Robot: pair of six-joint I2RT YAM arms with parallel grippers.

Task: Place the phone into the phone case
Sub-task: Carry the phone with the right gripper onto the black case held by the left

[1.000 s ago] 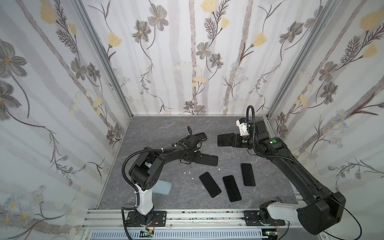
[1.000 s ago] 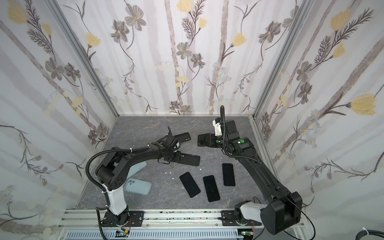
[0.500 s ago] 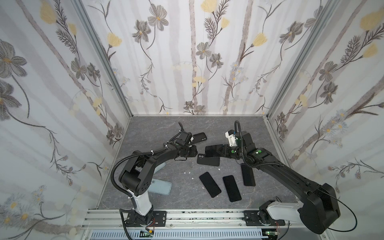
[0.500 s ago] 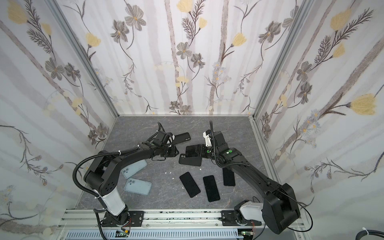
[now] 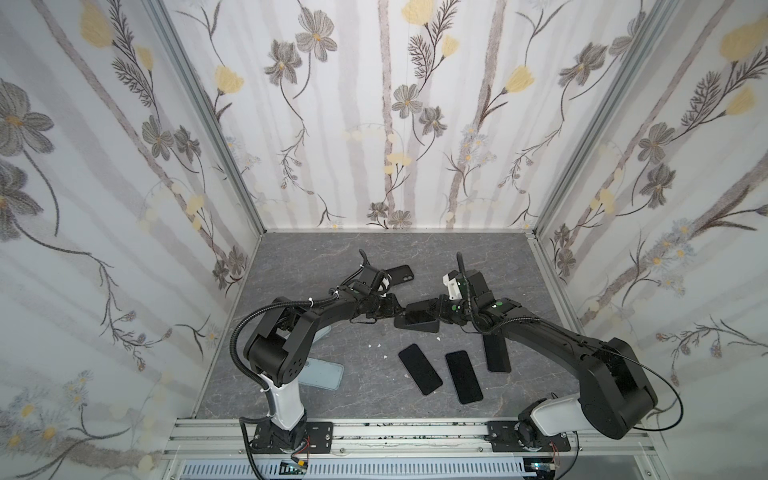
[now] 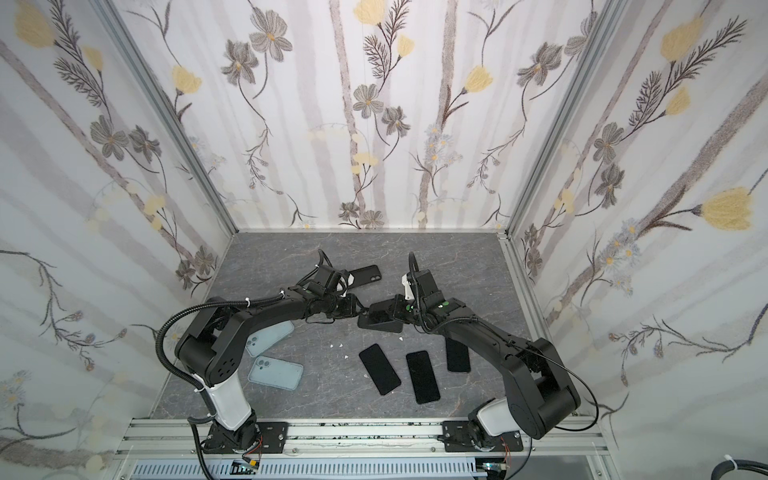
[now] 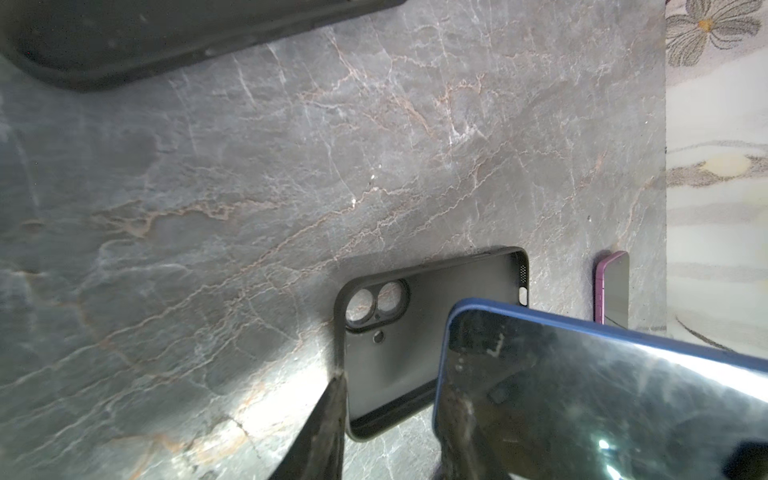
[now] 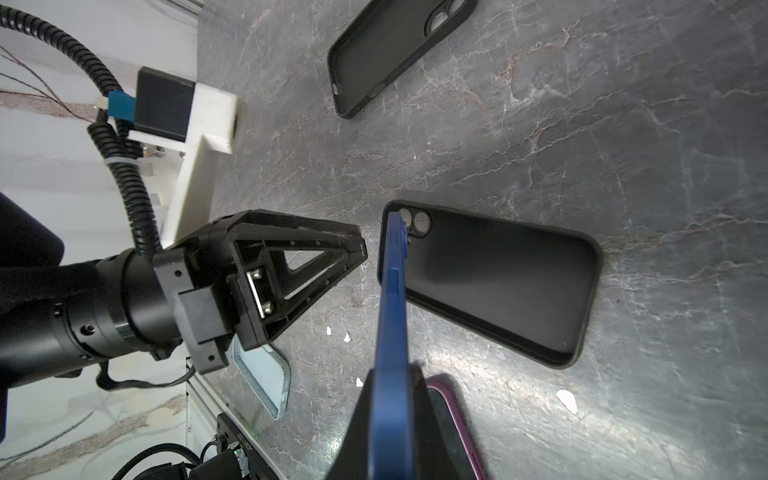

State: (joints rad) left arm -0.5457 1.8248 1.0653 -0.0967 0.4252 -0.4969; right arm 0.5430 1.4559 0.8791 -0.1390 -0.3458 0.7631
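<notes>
**Swung down to the middle: the right gripper (image 8: pixel 392 374) now holds the phone (image 8: pixel 390 286) over the black case (image 8: pixel 498 286)**

One second ago that arm hung farther back, with the phone well apart from the case. Now it reaches to the middle of the table (image 5: pixel 498 266). The phone sits tilted above the case, its free short end at the end with the camera holes. Whether that corner touches the rim cannot be told. The right gripper's fingers are clamped on the phone's two faces at its near end.

The phone has a deep blue frame with raised side buttons, seen edge-on from the right wrist. In the left wrist view its dark glossy screen mirrors its surroundings. The case lies flat with its hollow side up. It is matte black, with two round lens openings and a small hole beside them, and it has barely shifted.

Opposite, the left gripper (image 8: pixel 359 245) points at the case's camera end. Its fingers stand apart, with one fingertip (image 7: pixel 334 399) right at the case's short rim.

A second black case (image 5: pixel 399 272) lies behind the left arm. Three dark phones (image 5: pixel 419 374) lie nearer the front, and two pale blue cases (image 6: pixel 274 372) lie by the left arm's base.
</notes>
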